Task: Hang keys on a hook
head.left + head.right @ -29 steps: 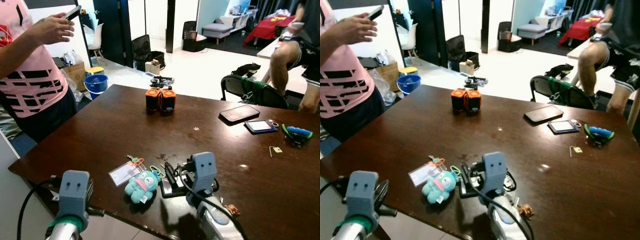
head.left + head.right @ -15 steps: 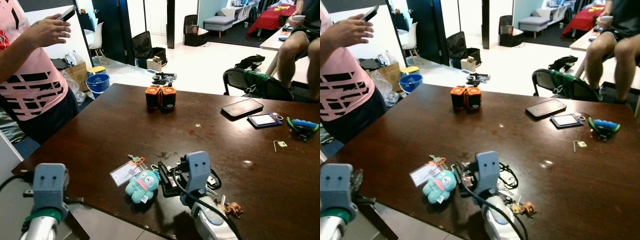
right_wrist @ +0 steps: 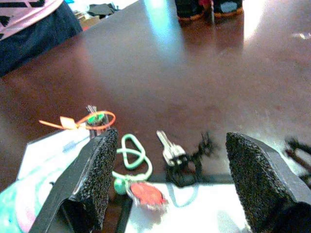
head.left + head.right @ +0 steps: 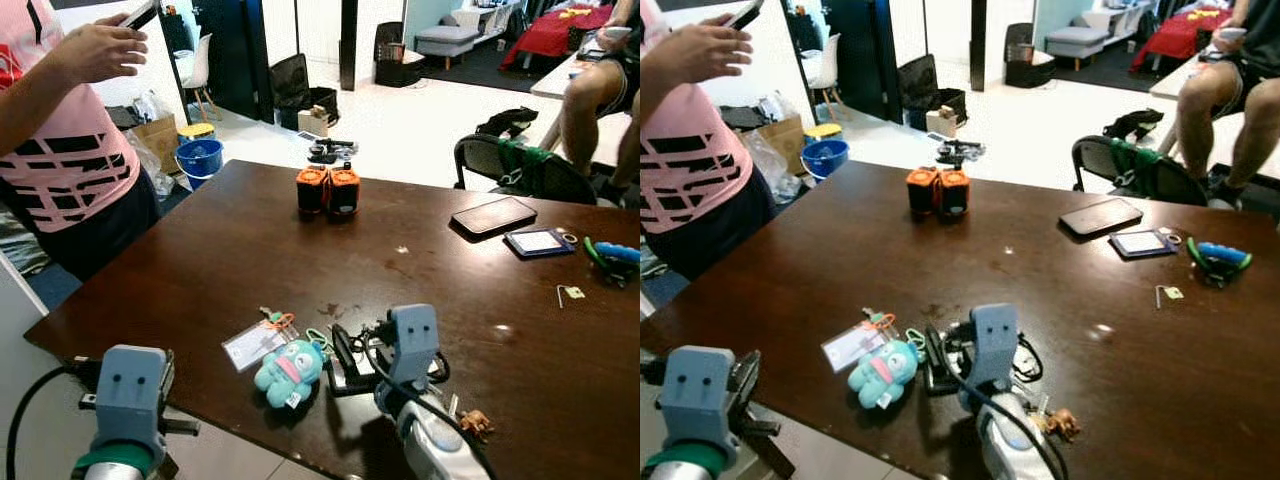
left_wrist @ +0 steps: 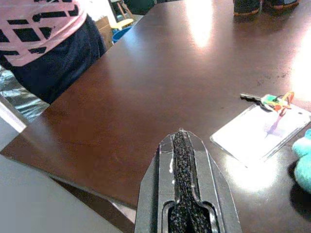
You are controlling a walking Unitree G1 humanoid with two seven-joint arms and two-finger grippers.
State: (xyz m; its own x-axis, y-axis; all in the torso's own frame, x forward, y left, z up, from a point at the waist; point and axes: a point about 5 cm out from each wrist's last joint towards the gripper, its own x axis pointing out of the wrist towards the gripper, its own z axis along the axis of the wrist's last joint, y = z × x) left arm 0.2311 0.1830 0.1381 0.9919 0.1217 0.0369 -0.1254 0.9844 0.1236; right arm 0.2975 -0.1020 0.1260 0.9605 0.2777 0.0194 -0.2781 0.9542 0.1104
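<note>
right end effector [image 3: 167, 187] spread wide just above keys [image 3: 170, 151] on table [image 4: 220, 250].

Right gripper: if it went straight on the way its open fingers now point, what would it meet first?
Probably nothing close by; it would pass above the keys, toward the orange-and-black boxes at the far side. The gripper looks level, though depth is hard to judge.

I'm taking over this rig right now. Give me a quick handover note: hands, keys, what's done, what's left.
Right hand: open, over the silver key and green ring on the table, nothing gripped.
Left hand: shut, idle at the table's near edge.
Keys lie beside the teal plush and card holder.
Done: approach. Left: grasp the keys, find a hook, hang them.
</note>
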